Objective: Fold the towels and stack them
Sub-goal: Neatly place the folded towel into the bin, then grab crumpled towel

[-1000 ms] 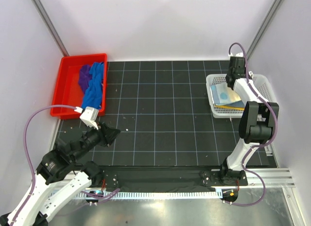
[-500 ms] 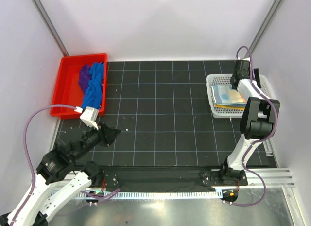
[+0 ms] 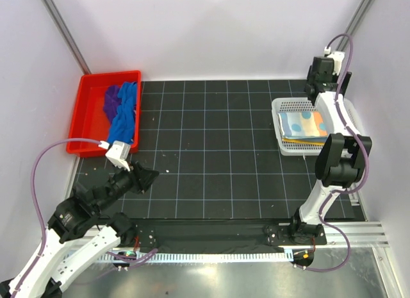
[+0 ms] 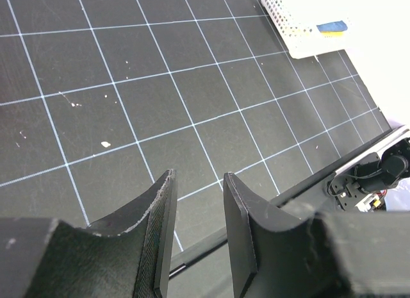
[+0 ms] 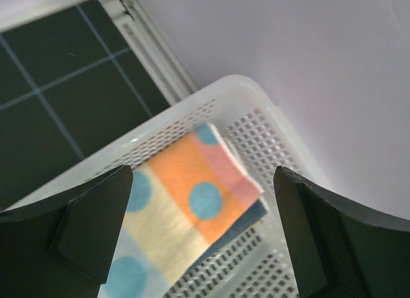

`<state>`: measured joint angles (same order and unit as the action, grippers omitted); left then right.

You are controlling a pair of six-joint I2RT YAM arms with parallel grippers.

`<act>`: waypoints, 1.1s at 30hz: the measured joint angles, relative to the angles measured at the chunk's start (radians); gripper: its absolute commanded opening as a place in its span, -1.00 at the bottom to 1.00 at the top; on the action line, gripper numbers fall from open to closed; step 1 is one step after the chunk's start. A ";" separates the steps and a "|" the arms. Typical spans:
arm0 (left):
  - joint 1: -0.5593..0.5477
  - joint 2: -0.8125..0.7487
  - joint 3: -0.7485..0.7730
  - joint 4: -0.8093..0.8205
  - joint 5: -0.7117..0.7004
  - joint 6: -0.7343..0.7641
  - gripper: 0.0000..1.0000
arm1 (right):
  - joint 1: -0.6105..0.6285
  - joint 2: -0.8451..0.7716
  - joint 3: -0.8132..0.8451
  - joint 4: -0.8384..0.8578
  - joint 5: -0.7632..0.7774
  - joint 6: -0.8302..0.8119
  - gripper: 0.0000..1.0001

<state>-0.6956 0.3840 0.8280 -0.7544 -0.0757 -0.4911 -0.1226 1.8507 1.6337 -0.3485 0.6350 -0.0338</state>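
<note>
The right gripper (image 5: 204,177) hovers, jaws wide apart and empty, above the folded polka-dot orange-and-cream terry towel (image 5: 173,215) lying in the white plastic mesh basket (image 5: 214,91) (atop other folded cloth). The left gripper (image 4: 198,177) hangs over the black gridded mat (image 4: 192,86), jaws narrowly apart. A crumpled royal blue towel (image 3: 123,122) and a deep purple towel (image 3: 111,100) lie touching in the red plastic tray (image 3: 88,115).

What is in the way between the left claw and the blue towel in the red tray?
Nothing visible except the red tray's low near wall. The left gripper, open and empty, points away from the blue towel.
</note>
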 measured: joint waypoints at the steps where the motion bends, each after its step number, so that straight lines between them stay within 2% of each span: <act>1: -0.003 0.000 0.000 0.000 -0.003 -0.001 -0.22 | 0.014 -0.016 0.000 -0.009 -0.012 0.038 0.99; 4: -0.010 0.005 0.000 -0.002 -0.017 -0.002 -0.21 | 0.077 -0.071 -0.001 -0.027 -0.021 0.131 0.99; 6: -0.012 0.018 0.000 -0.006 -0.029 -0.003 -0.20 | 0.160 -0.122 -0.021 -0.015 -0.003 0.179 0.99; 13: -0.012 0.068 0.000 -0.027 -0.120 -0.029 -0.14 | 0.505 -0.337 -0.286 0.071 -0.011 0.282 1.00; 16: -0.012 0.149 0.002 -0.028 -0.205 -0.053 -0.10 | 0.532 -0.360 -0.369 0.098 -0.073 0.330 0.99; 18: -0.012 0.244 0.011 -0.028 -0.272 -0.080 0.00 | 0.524 -0.356 -0.409 0.111 -0.127 0.359 0.99; 22: 0.009 0.503 0.087 -0.014 -0.401 -0.140 0.18 | 0.513 -0.324 -0.423 0.131 -0.238 0.387 0.99; 25: 0.092 0.633 0.161 0.027 -0.447 -0.162 0.15 | 0.512 -0.278 -0.407 0.156 -0.337 0.409 0.99; 33: 0.474 0.952 0.299 0.224 -0.461 -0.172 0.08 | 0.487 -0.216 -0.388 0.197 -0.597 0.474 0.99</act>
<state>-0.2214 1.3361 1.1267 -0.5301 -0.5365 -0.6636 0.3641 1.6352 1.2457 -0.1516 0.0376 0.4400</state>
